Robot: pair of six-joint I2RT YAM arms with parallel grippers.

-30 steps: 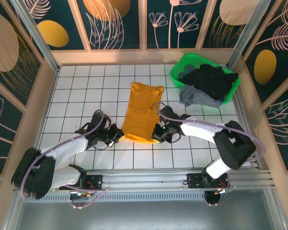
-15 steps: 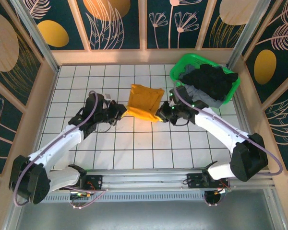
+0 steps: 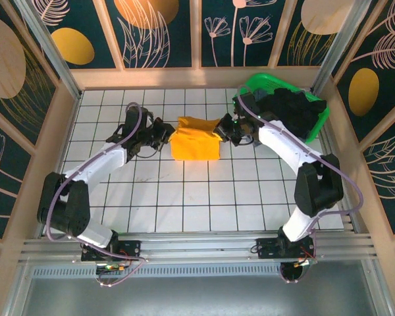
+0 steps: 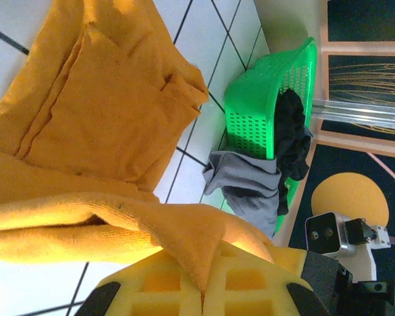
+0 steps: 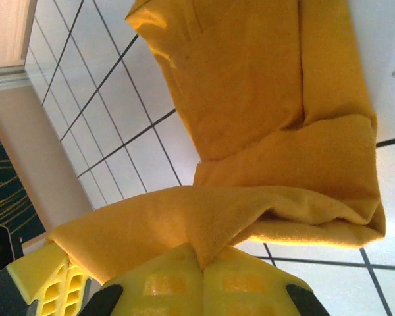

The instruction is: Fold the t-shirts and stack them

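table [image 3: 184, 197]: white gridded top, the working surface.

mustard-orange t-shirt [image 3: 195, 139]: lies toward 12 o'clock from the table centre and is doubled over on itself. the lower layer is flat on the tiles. the upper layer is lifted at its two side corners. judgement: a fold is in hand, made on open tiles where a stack can sit.

green basket [image 3: 257, 81]: in the 1 to 2 o'clock corner, near the shirt's 3 o'clock side. it holds the black t-shirts [image 3: 296, 112] and a grey t-shirt [image 4: 247, 187] that spills over the rim. judged to be awaiting their turn.

left gripper [image 3: 166, 130]: at the shirt's 9 o'clock edge, clenched on a pinch of orange cloth.

right gripper [image 3: 222, 128]: at the 3 o'clock edge, likewise clamped on the cloth. judgement: opposed holds keep the folded edge taut and square.
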